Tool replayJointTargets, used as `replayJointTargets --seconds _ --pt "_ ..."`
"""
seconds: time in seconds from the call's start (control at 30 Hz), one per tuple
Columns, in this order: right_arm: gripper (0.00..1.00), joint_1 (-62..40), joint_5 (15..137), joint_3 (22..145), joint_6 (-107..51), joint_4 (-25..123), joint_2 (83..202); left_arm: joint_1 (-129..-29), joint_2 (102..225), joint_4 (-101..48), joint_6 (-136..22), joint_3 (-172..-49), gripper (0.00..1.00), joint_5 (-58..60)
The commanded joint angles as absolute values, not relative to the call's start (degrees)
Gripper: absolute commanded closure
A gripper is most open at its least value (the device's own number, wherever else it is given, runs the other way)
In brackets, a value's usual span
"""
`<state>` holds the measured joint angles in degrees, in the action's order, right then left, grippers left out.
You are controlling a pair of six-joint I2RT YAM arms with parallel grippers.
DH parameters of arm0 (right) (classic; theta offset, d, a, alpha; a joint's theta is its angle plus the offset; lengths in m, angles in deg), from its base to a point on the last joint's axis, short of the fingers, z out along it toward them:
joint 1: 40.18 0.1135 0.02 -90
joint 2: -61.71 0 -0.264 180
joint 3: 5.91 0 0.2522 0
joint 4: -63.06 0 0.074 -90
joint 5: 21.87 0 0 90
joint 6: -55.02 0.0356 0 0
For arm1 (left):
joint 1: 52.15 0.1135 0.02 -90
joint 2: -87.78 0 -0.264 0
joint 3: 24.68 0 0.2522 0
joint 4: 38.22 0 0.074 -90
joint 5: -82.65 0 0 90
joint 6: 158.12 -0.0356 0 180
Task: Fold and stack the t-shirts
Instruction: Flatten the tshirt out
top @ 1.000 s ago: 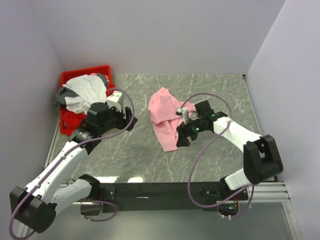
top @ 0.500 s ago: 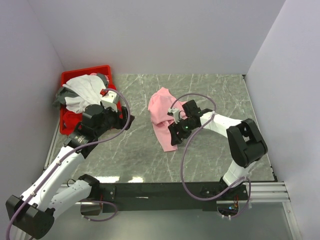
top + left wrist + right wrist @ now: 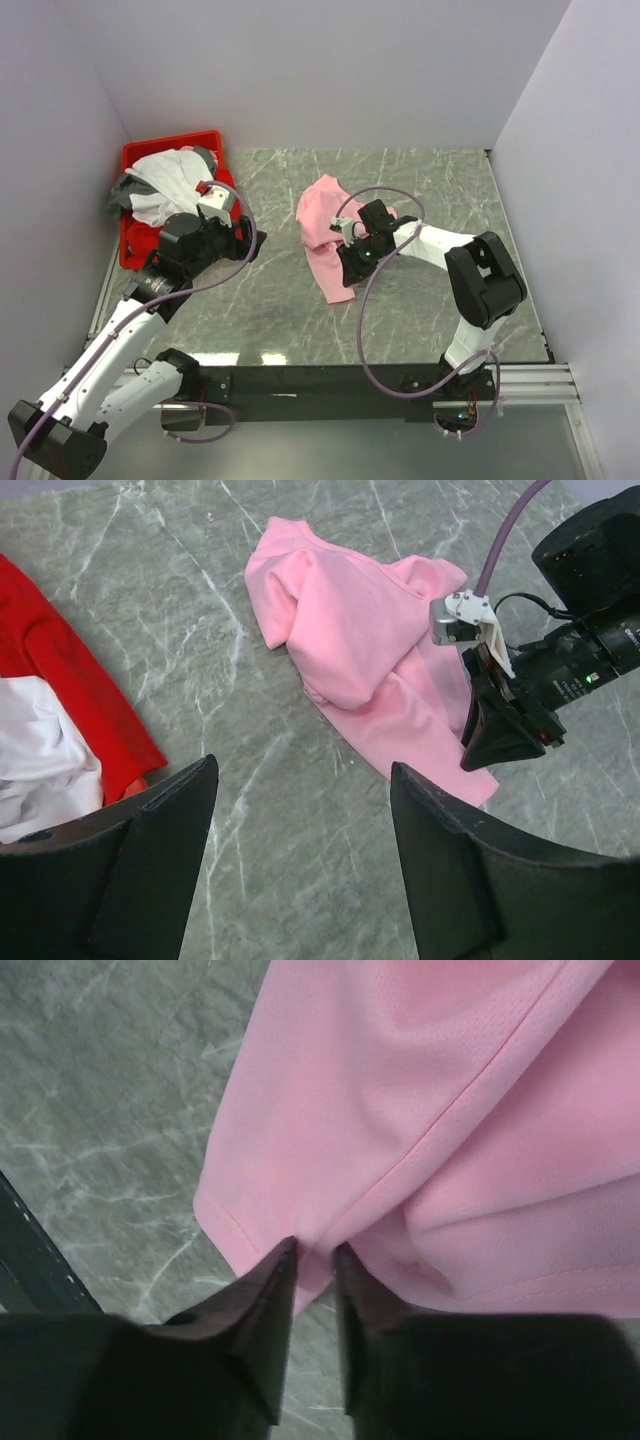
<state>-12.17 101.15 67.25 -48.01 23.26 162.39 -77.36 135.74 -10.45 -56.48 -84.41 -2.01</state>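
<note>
A crumpled light pink t-shirt (image 3: 318, 212) (image 3: 350, 650) (image 3: 400, 1090) lies on the marble table near the middle. My right gripper (image 3: 352, 264) (image 3: 484, 760) (image 3: 315, 1250) is at its lower right hem, and its jaws are nearly together with a fold of pink cloth pinched between them. More t-shirts, a white one (image 3: 175, 180) (image 3: 40, 770) and a grey one (image 3: 124, 190), are heaped in the red bin (image 3: 135, 158). My left gripper (image 3: 246, 240) (image 3: 302, 768) hangs open above bare table, left of the pink t-shirt, with nothing in it.
The red bin stands at the back left against the wall. White walls close in the table on the left, back and right. The black rail (image 3: 330, 380) with the arm bases runs along the near edge.
My right gripper has moved left onto the pink t-shirt's hem and closed on it. My left arm has drifted slightly left, its gripper still open.
</note>
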Motion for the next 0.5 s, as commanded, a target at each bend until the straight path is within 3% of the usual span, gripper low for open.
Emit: replayJointTargets --seconds 0.0,0.03,0.13,0.47 --pt "0.73 -11.79 101.80 70.25 -48.25 22.67 160.59 -77.55 134.71 -13.38 -57.48 -84.14 0.25 -1.03" --pt "0.84 -11.79 101.71 70.25 -48.68 22.49 159.45 -77.55 134.71 -13.38 -57.40 -84.23 0.25 -0.94" --pt "0.95 -11.88 100.92 72.00 -50.61 19.61 157.08 -77.55 134.98 -13.55 -57.39 -84.14 0.25 -0.06" --pt "1.00 -14.77 101.62 88.79 -67.31 -3.34 155.22 -77.55 134.36 -14.70 -57.39 -83.70 0.25 3.20"
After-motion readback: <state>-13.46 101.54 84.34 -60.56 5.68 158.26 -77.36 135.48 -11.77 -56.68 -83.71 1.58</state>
